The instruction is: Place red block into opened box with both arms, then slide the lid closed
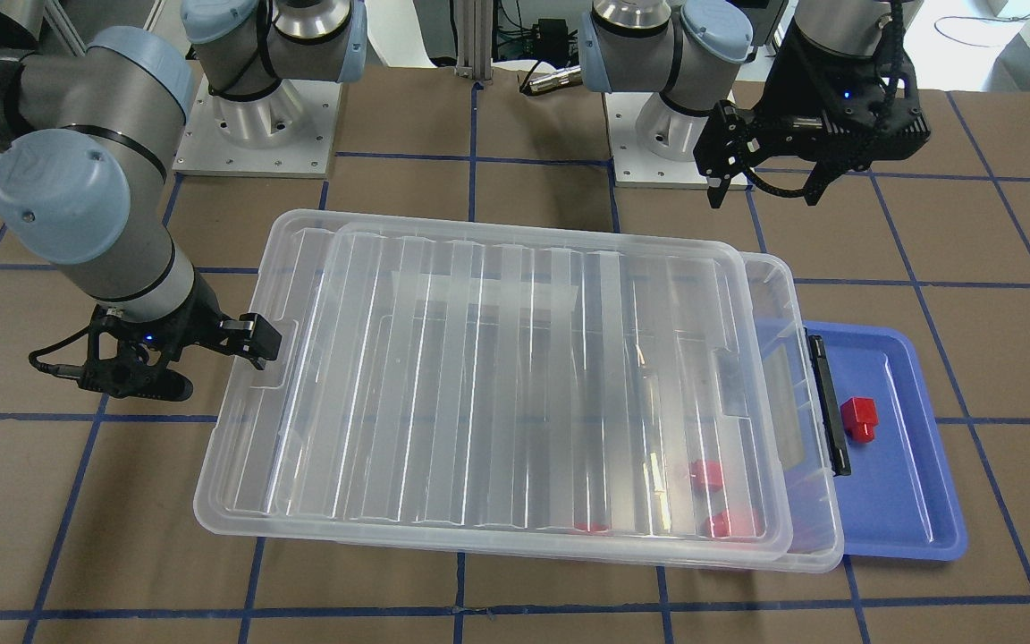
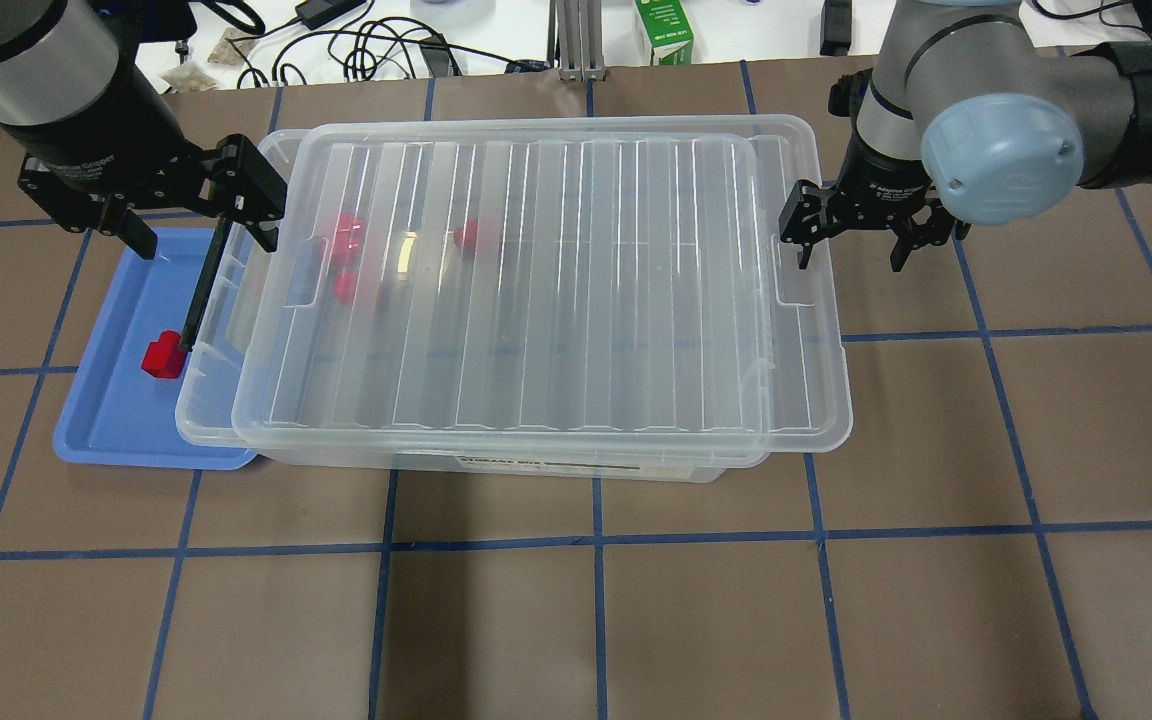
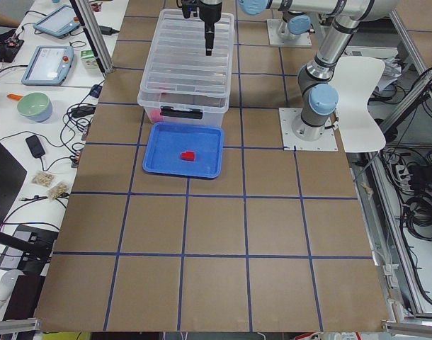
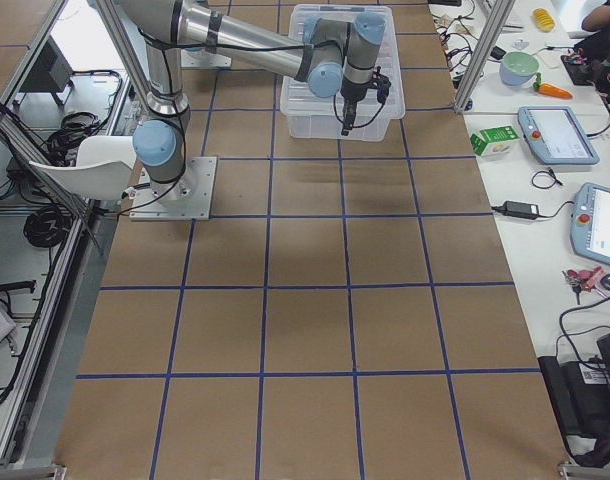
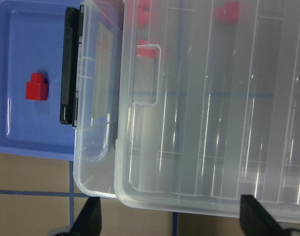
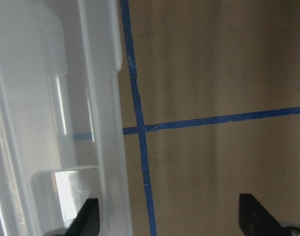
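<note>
Seen from overhead, both hands gape empty: left hand above the box's 9 o'clock end, right hand at 3 o'clock beside the ribbed clear lid. One stubby red block sits on the glossy blue tray at 9; more blocks blur beneath the lid.

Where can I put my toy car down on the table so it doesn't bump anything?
The big bare table on the robot's side of the box is free. The blue tray has room around its one red block. Both ends of the lid are crowded: the open left gripper and right gripper hang there.
</note>
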Tool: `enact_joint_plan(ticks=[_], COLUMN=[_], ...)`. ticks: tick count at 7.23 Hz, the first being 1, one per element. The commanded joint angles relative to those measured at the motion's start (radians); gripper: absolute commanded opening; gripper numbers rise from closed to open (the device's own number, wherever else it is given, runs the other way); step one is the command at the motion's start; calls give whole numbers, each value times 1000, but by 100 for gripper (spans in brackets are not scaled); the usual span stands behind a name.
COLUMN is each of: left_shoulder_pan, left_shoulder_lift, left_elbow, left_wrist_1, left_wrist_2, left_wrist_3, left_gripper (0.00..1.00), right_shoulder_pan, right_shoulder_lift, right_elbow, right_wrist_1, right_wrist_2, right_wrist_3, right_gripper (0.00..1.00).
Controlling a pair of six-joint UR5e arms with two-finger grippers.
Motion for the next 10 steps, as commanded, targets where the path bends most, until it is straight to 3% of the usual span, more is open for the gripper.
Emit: enact_joint_plan(ticks=[1, 10], left_shoulder_pan=[0, 2], left_shoulder_lift=[-2, 3], left_elbow=[-3, -12], left_wrist_1=[13, 13], left_wrist_2=[-1, -27], left_wrist_3=[-1, 2], left_gripper=[100, 100], right_shoulder_pan=[-9, -74], right_shoulder_lift=[-4, -25], right_elbow=[2, 4], right_wrist_1=[4, 38], right_wrist_2=[-40, -81], right_wrist_3=[-6, -86], right_gripper=[100, 100])
